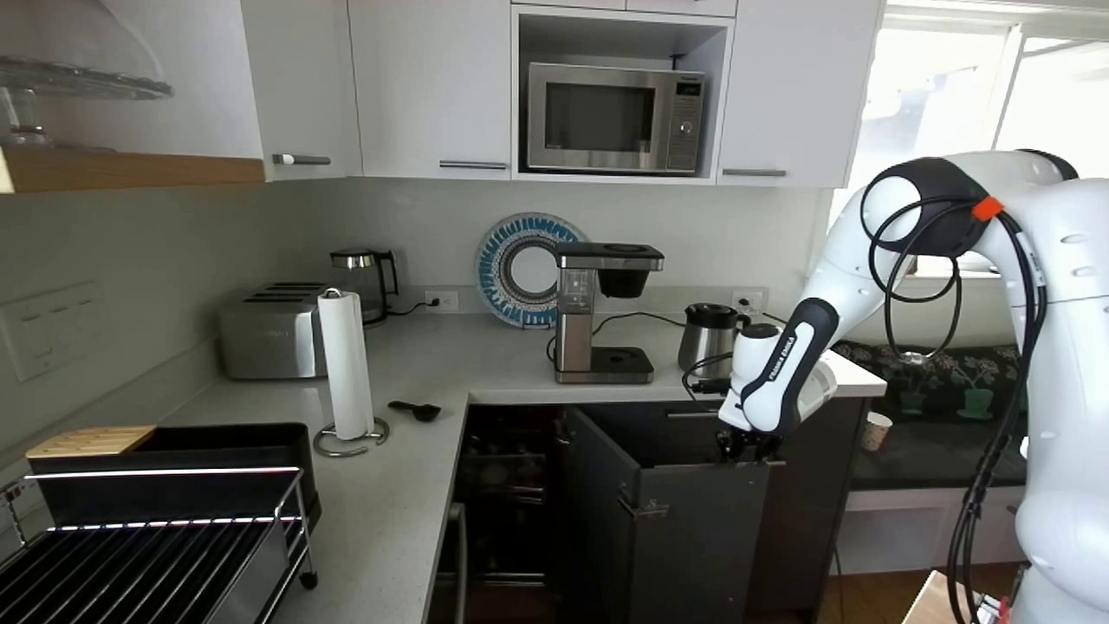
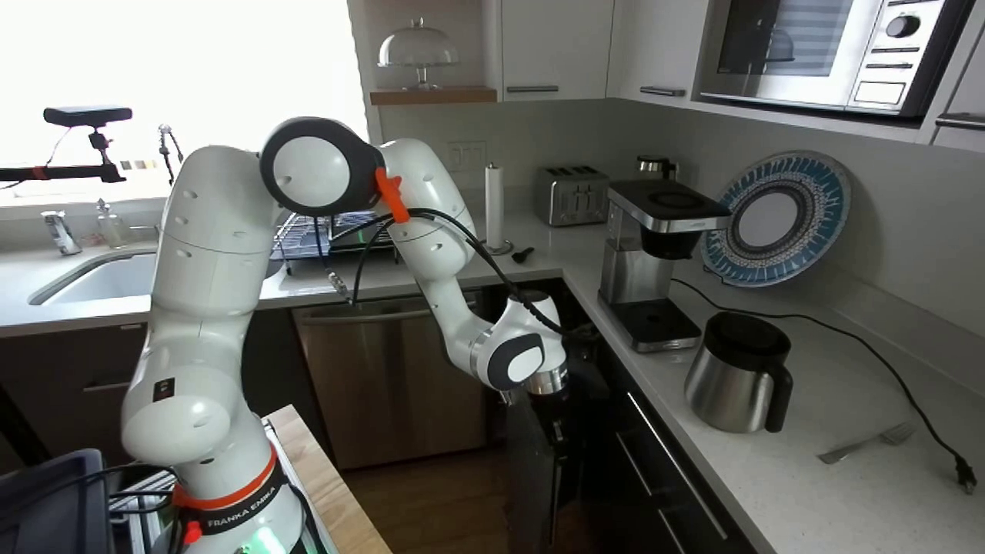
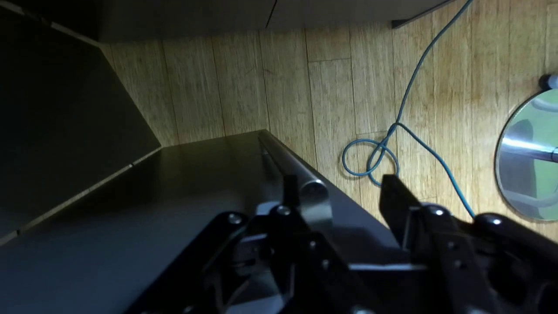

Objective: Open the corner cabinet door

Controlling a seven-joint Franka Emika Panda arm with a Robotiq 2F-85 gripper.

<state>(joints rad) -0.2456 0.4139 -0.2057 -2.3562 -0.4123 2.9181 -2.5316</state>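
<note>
Claw (image 3: 342,188) spread astride handle (image 3: 290,161), contact unclear. Corner cabinet door (image 1: 702,542) ajar, lower right of centre in exterior view. Possible slip off handle if pulled unclamped, leaving door half folded.

Singles Lead, Pairs Chase

One coffee maker (image 1: 575,325)! Behind it, one plate (image 1: 520,269); above it, one microwave (image 1: 602,120); flanking it, two outlets (image 1: 444,301)! Two jugs (image 1: 707,342): one beside it, one well apart! Apart from it, one toaster (image 1: 273,338), one towel roll (image 1: 346,368), one scoop (image 1: 424,412), one fork (image 2: 866,443). And lower than it, one gripper (image 3: 341,196), two fingers (image 3: 396,200), one corner cabinet door (image 1: 700,533), two hinged panels (image 1: 599,520)!
</note>
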